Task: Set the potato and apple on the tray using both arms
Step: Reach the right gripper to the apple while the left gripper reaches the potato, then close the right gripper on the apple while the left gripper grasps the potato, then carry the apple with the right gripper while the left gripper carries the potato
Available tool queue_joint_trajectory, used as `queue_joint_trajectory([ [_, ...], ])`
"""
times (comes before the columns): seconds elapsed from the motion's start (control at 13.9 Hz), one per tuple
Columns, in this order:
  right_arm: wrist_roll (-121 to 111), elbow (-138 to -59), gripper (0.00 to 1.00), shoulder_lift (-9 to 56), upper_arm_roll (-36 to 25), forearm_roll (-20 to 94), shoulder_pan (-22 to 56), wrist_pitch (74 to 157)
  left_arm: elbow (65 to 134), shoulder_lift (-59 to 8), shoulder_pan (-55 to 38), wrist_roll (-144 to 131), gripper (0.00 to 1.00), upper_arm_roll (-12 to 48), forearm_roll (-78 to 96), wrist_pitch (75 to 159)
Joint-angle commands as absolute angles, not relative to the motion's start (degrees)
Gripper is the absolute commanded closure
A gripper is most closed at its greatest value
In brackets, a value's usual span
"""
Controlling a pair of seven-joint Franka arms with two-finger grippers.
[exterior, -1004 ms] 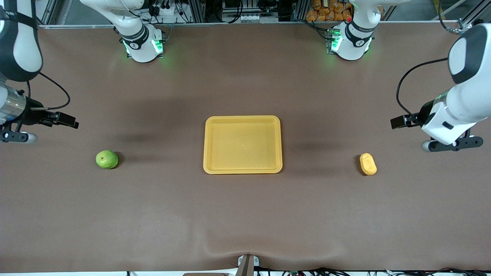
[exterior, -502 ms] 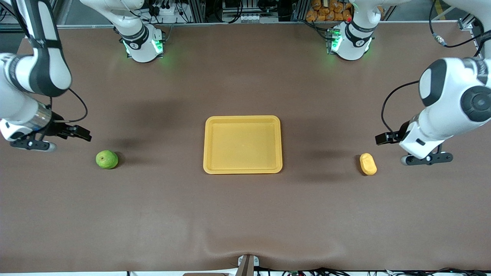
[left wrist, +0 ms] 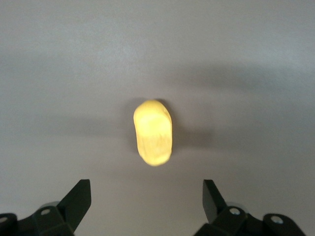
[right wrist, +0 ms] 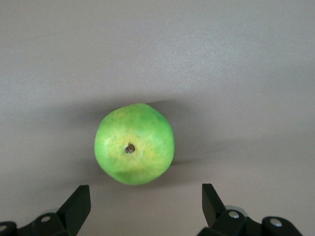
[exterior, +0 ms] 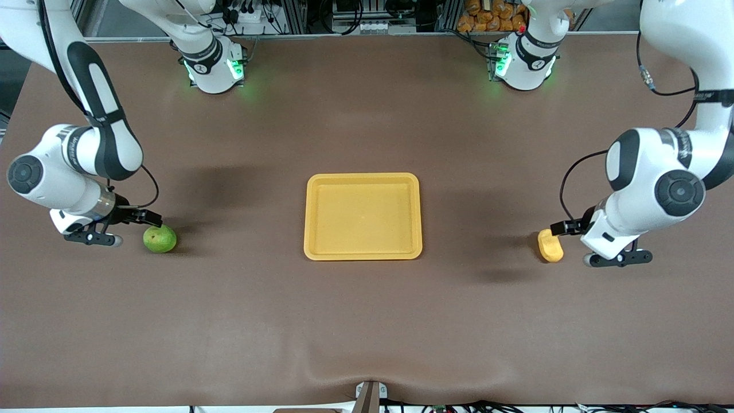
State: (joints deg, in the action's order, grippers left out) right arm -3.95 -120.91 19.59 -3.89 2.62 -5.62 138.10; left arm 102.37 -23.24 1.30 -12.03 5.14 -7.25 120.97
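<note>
The tray (exterior: 363, 216) lies between the apple (exterior: 159, 238) and the potato (exterior: 550, 245), seemingly level.

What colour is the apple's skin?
Bright green, yellowish around its dark stem dimple; the apple shows best in the right wrist view.

One brown bench (exterior: 367, 321) carries three loose things. There is one yellow-orange tray (exterior: 363, 179), rectangular with rounded corners, at the centre. There is one green apple (exterior: 159, 238) at nine o'clock from the tray, and one yellow-orange potato (exterior: 550, 246) at three o'clock from it. Two white robot arms reach in, one at each end of the bench. Each arm ends in one dark tool, so two in all: the right tool (right wrist: 145, 204) and the left tool (left wrist: 146, 199). Each tool has two fingers, spread apart.
</note>
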Motion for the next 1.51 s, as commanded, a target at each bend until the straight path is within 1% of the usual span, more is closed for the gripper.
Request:
queue_joint_trajectory([
  [0.0, -4.13, -119.88, 0.0, 20.91, -3.16, 3.6, -6.07, 139.13, 102.48, -26.97, 2.29, -12.48, 0.0, 5.45, -8.35, 125.75],
  [0.36, -3.87, -117.26, 0.0, 24.42, -3.16, 3.6, -5.8, 140.01, 102.57, -31.37, 2.99, -12.48, 0.0, 5.45, -8.35, 129.81],
  [0.65, -3.43, -113.47, 0.0, 28.65, -3.08, 3.87, -5.01, 140.27, 102.57, -33.04, 2.99, -12.57, 0.0, 5.45, -8.35, 129.99],
  [0.72, -3.43, -113.55, 0.06, 28.65, -3.08, 5.43, -4.57, 141.32, 102.48, -33.48, 2.99, -12.57, 0.0, 5.45, -8.35, 129.99],
  [0.86, -3.43, -113.73, 0.58, 28.91, -3.08, 7.46, -4.39, 142.99, 102.48, -34.19, 2.99, -12.57, 0.0, 5.45, -8.35, 130.08],
  [0.93, -3.51, -113.73, 0.82, 29.09, -3.08, 7.47, -4.31, 143.0, 102.48, -34.28, 2.99, -12.57, 0.0, 5.45, -8.35, 130.08],
  [1.0, -3.43, -113.73, 0.99, 29.09, -3.08, 7.47, -3.96, 143.0, 102.48, -34.45, 2.99, -12.57, 0.01, 5.45, -8.35, 130.08],
  [1.08, -3.51, -113.73, 1.0, 29.09, -3.08, 7.47, -3.78, 142.82, 102.48, -34.63, 2.99, -12.57, 0.04, 5.45, -8.35, 130.08],
  [1.15, -3.52, -113.73, 1.0, 28.92, -3.16, 7.47, -3.61, 142.21, 102.48, -34.8, 2.99, -12.57, 0.1, 5.45, -8.35, 130.08],
  [1.22, -3.78, -113.47, 1.0, 28.48, -3.08, 7.47, -3.52, 141.6, 102.48, -34.89, 3.08, -12.57, 0.18, 5.45, -8.35, 130.08],
  [1.36, -3.95, -112.07, 1.0, 26.9, -3.08, 7.47, -3.25, 136.35, 102.48, -34.98, 2.99, -12.57, 0.35, 5.45, -8.26, 130.08],
  [1.43, -3.87, -110.06, 1.0, 25.94, -3.08, 7.47, -2.9, 132.14, 102.48, -34.98, 2.99, -12.66, 0.47, 5.45, -8.35, 130.08],
])
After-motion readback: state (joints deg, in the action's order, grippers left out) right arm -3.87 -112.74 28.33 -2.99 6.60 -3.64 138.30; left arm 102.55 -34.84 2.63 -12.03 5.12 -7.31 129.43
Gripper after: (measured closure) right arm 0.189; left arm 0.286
